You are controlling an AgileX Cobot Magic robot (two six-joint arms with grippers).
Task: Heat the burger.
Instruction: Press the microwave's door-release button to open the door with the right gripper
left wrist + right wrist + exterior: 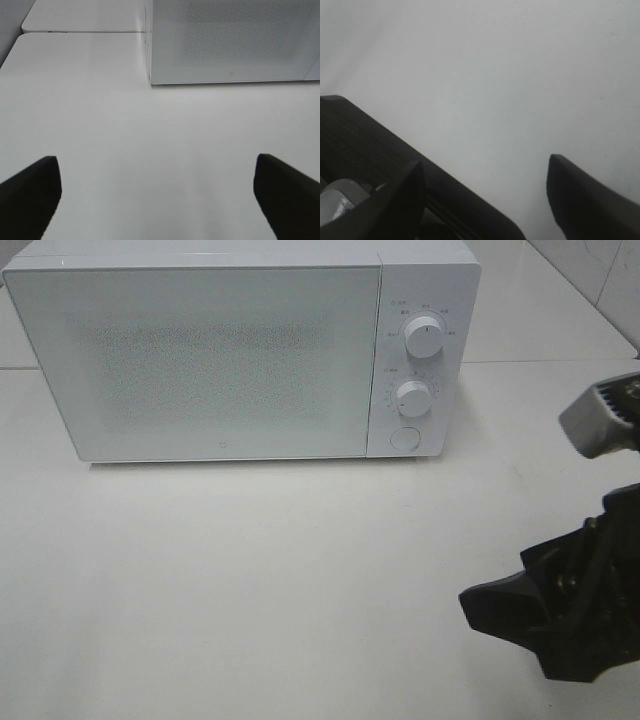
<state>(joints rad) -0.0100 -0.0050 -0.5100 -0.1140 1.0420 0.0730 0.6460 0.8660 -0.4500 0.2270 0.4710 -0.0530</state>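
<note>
The burger is out of view in all three views. A white microwave (200, 360) stands at the back of the white table with its frosted door shut; the left wrist view shows its front corner (230, 40). My left gripper (157, 200) is open over bare table, short of the microwave, and does not show in the exterior view. My right gripper (500, 605) moves above the right edge of the table. It is open in the right wrist view (485, 165), with only white table between its fingers.
The microwave has two white knobs (424, 338) and a round button (403, 438) on its right panel. A grey arm part (600, 420) juts in at the right edge. A dark ribbed slab (370, 145) lies behind one right finger. A table seam runs behind the microwave (80, 32).
</note>
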